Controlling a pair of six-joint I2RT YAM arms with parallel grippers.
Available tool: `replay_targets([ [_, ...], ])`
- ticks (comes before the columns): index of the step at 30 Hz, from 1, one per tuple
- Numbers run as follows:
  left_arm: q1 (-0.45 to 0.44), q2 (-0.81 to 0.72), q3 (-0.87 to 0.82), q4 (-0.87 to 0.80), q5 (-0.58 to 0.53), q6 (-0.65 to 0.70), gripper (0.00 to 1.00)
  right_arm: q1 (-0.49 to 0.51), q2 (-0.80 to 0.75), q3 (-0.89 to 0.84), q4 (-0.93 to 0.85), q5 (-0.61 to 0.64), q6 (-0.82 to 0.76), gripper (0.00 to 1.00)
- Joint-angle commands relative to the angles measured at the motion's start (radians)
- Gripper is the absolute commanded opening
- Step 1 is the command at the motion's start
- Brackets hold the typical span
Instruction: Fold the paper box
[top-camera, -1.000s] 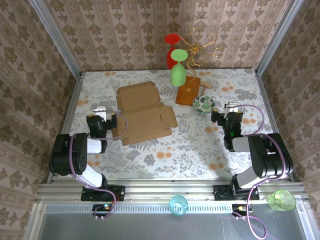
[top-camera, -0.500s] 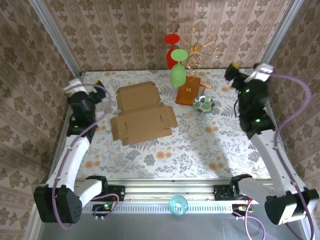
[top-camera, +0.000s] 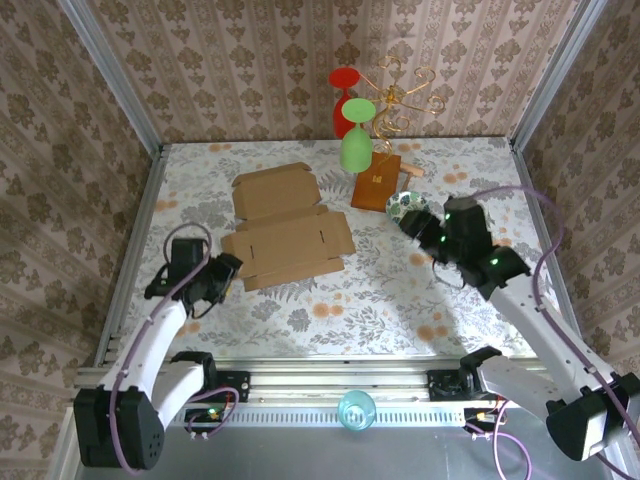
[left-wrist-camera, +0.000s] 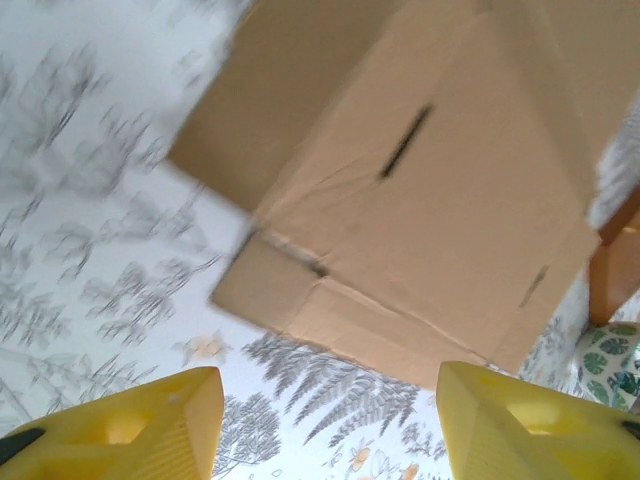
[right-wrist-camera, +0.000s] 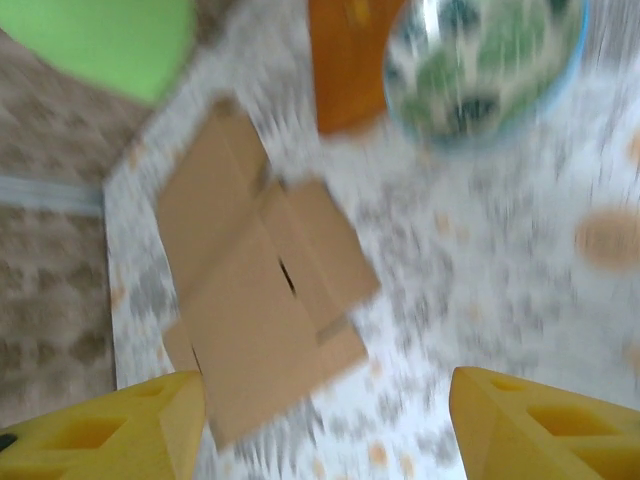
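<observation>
The paper box (top-camera: 285, 225) lies flat and unfolded on the floral table, a light-brown cardboard sheet with creased panels and slots. In the left wrist view the paper box (left-wrist-camera: 420, 190) spreads ahead of my left gripper (left-wrist-camera: 330, 430), which stands open with nothing between its yellow fingers (left-wrist-camera: 150, 435). From above, the left gripper (top-camera: 222, 275) hovers just off the box's near left corner. My right gripper (top-camera: 410, 228) is open too, right of the box. Its wrist view, blurred, has the paper box (right-wrist-camera: 260, 300) ahead of the right gripper (right-wrist-camera: 325, 430).
An orange-brown board (top-camera: 376, 182) lies behind the box's right side. A patterned bowl (top-camera: 408, 207) sits close to the right gripper. Green (top-camera: 356, 140) and red (top-camera: 344, 100) glasses hang on a gold rack at the back wall. A blue cup (top-camera: 356, 409) stands on the front rail.
Both arms have swung to new positions flanking the box. The box has not moved.
</observation>
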Motion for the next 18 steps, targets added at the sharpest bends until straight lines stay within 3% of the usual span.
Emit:
replay_targets([
  [1,-0.005,-0.049,-0.104,0.126,0.011,-0.201,0.59,0.016,-0.038,-0.076,0.104,-0.129,0.162,0.67],
  [7,-0.003,0.038,-0.204,0.405,-0.031,-0.31,0.6,0.024,0.035,-0.096,0.173,-0.195,0.183,0.65],
  [18,0.035,0.251,-0.213,0.651,-0.014,-0.318,0.57,0.034,0.047,-0.164,0.262,-0.214,0.24,0.64],
])
